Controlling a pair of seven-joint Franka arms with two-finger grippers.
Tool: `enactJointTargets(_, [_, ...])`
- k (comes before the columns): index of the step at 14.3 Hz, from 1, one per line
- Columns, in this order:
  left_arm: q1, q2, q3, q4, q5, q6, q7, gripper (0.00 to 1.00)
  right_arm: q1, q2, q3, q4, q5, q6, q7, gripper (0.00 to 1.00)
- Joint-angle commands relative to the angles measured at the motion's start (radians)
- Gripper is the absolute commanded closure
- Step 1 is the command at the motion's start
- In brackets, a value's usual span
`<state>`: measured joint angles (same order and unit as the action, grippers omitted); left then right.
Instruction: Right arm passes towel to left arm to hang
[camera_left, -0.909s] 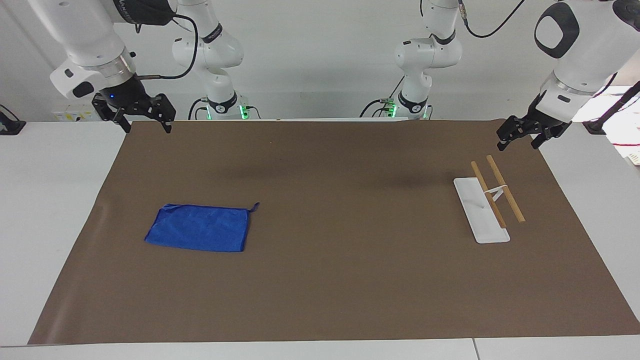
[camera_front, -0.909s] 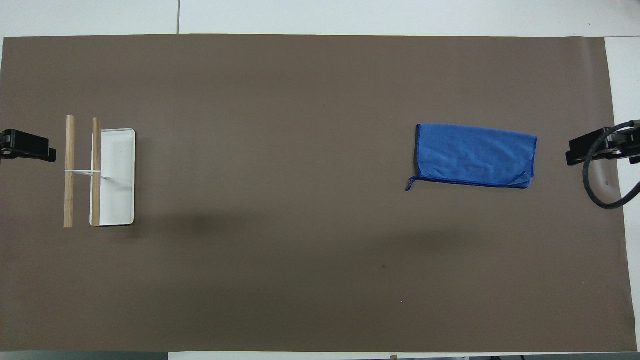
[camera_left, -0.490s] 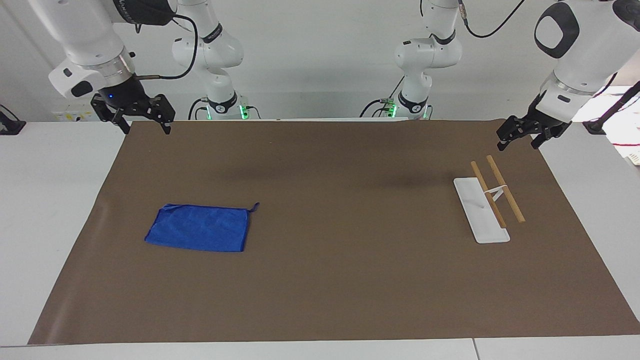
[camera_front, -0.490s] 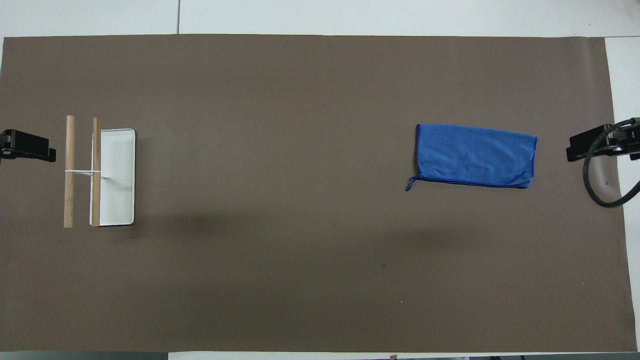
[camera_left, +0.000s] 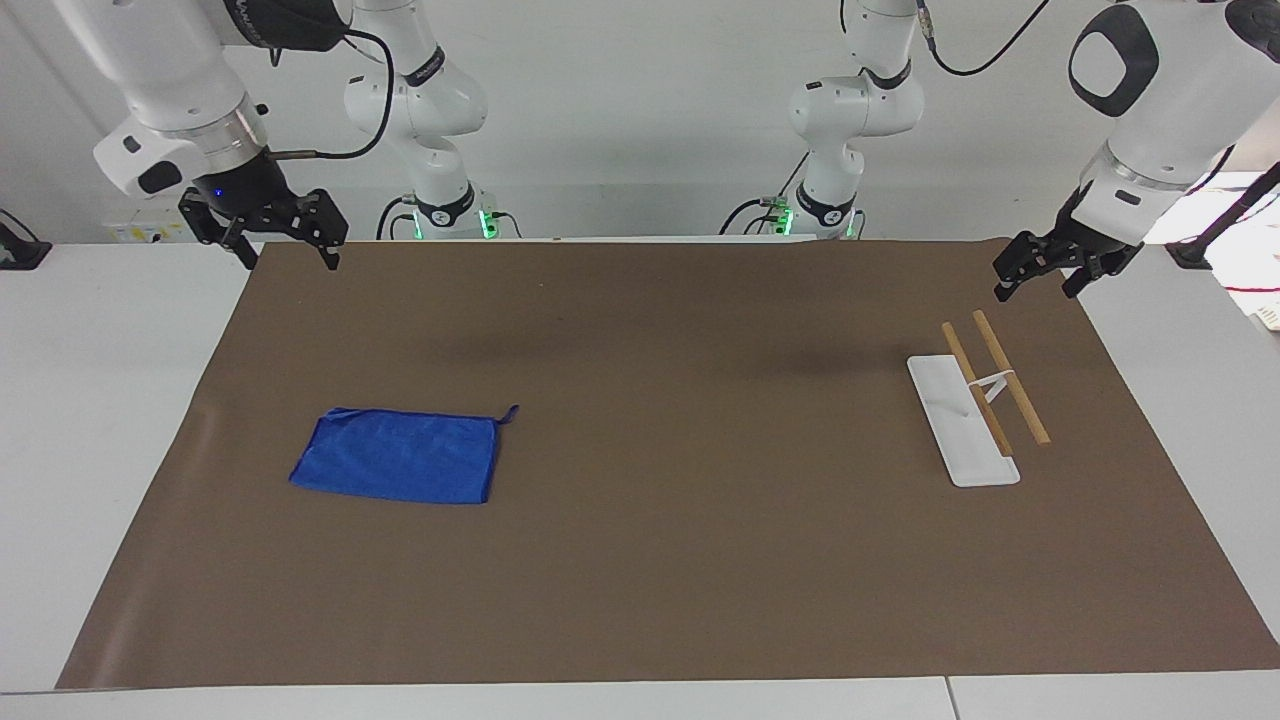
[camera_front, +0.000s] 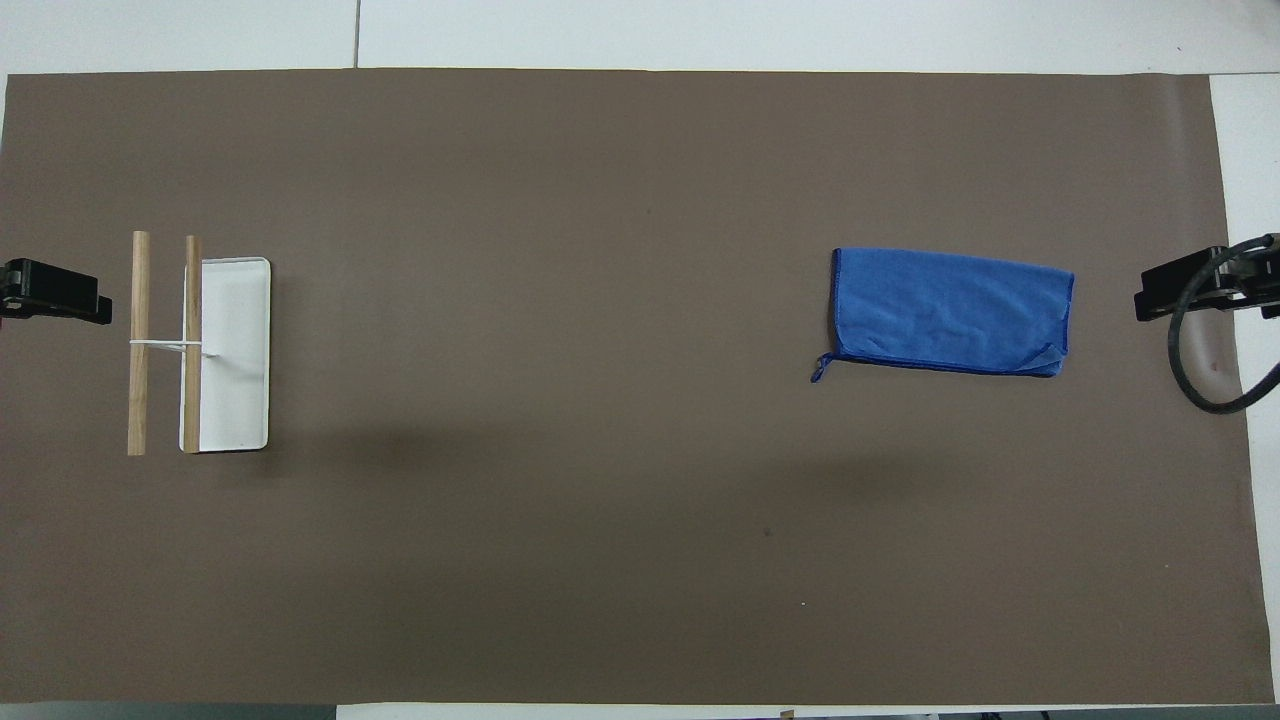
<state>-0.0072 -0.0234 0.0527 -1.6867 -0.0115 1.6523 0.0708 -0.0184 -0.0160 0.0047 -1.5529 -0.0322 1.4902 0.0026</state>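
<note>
The towel is a blue folded cloth lying flat on the brown mat toward the right arm's end, its small loop sticking out at one corner; the overhead view shows the towel whole. My right gripper, with its blue light on, hangs open and empty over the mat's edge at its own end, well clear of the towel. Over the mat's edge at the other end my left gripper hangs open and empty, above the rack's wooden rods.
A small rack with a white base and two wooden rods on a white post stands on the mat toward the left arm's end. A black cable loops at the right arm's wrist.
The right gripper has barely moved. The left arm, towel and rack have not moved.
</note>
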Motion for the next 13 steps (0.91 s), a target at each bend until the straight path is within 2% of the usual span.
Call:
enactJointTargets(1, [-0.001,-0.026,-0.002,-0.024,0.021,0.006,0.006,0.0,-0.006,-0.018,0.001,-0.027,0.021,0.016,-0.013,0.0])
enactJointTargets(3, [-0.001,-0.026,-0.002,-0.024,0.021,0.004,0.004,0.0,-0.009,-0.019,0.001,-0.038,0.021,0.021,-0.018,0.0])
enactJointTargets(4, [-0.001,-0.026,-0.002,-0.024,0.021,0.006,0.004,0.0,-0.002,-0.048,0.001,-0.102,0.021,0.077,-0.012,0.0])
enactJointTargets(8, [-0.001,-0.026,-0.002,-0.024,0.021,0.004,0.004,0.0,0.003,-0.088,0.006,-0.211,0.021,0.231,0.054,0.0])
enactJointTargets(11, [-0.001,-0.026,-0.002,-0.024,0.021,0.006,0.004,0.0,-0.003,-0.133,0.006,-0.407,0.023,0.399,0.053,0.0])
enactJointTargets(13, [-0.001,-0.026,-0.002,-0.024,0.021,0.006,0.004,0.0,-0.008,-0.096,0.004,-0.487,0.023,0.523,0.05,0.0])
